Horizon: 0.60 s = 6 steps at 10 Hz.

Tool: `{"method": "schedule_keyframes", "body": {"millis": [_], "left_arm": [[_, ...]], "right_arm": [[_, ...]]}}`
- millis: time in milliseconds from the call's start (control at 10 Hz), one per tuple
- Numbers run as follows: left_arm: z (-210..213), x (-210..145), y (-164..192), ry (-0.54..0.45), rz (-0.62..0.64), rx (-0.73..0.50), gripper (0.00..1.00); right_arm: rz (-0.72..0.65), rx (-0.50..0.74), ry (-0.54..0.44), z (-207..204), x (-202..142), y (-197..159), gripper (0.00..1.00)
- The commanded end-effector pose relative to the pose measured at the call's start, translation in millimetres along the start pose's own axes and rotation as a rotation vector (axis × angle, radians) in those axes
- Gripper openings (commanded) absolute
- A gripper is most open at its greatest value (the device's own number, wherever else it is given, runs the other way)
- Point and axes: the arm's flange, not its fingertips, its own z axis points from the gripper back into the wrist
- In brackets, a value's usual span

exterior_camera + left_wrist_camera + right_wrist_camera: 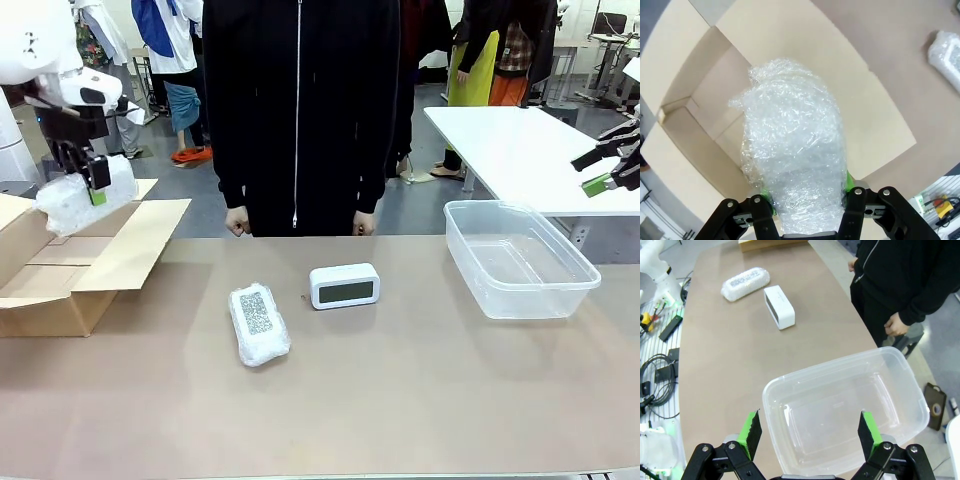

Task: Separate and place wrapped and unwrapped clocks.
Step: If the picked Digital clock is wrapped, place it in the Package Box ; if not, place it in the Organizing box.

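My left gripper [88, 185] is shut on a bubble-wrapped clock [85, 197], held in the air over the open cardboard box [60, 262] at the table's left. In the left wrist view the same bundle [795, 160] sits between my fingers, with the box [705, 105] below. A second wrapped clock [258, 323] lies on the table left of centre, also visible as a wrapped bundle [745, 283]. The bare white clock [344, 286] stands upright at centre; it appears as a white block [779, 306]. My right gripper [809, 432] hangs open above the clear tub [850, 405].
The clear plastic tub [520, 262] sits at the table's right, with nothing in it. A person in black stands at the far edge, hands [238, 222] hanging by the table. A white table [520, 140] stands behind on the right.
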Motion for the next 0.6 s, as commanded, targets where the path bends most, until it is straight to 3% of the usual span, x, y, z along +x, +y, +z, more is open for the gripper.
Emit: {"method": "schedule_keyframes", "body": {"millis": [0,300,500], "left_arm": [[-13.4,-21.7,6.2,-0.065,-0.010,-0.034,0.53],[-50.3,-34.6,24.0,-0.058,0.014,-0.044,0.53],[-62.7,-43.5,37.7,-0.035,0.151,-0.035,0.53]], "right_arm": [[0.005,0.004,-0.009,-1.8,1.2,-0.4,1.00],[0.005,0.004,-0.009,-1.8,1.2,-0.4,1.00],[0.005,0.004,-0.009,-1.8,1.2,-0.4,1.00]]}}
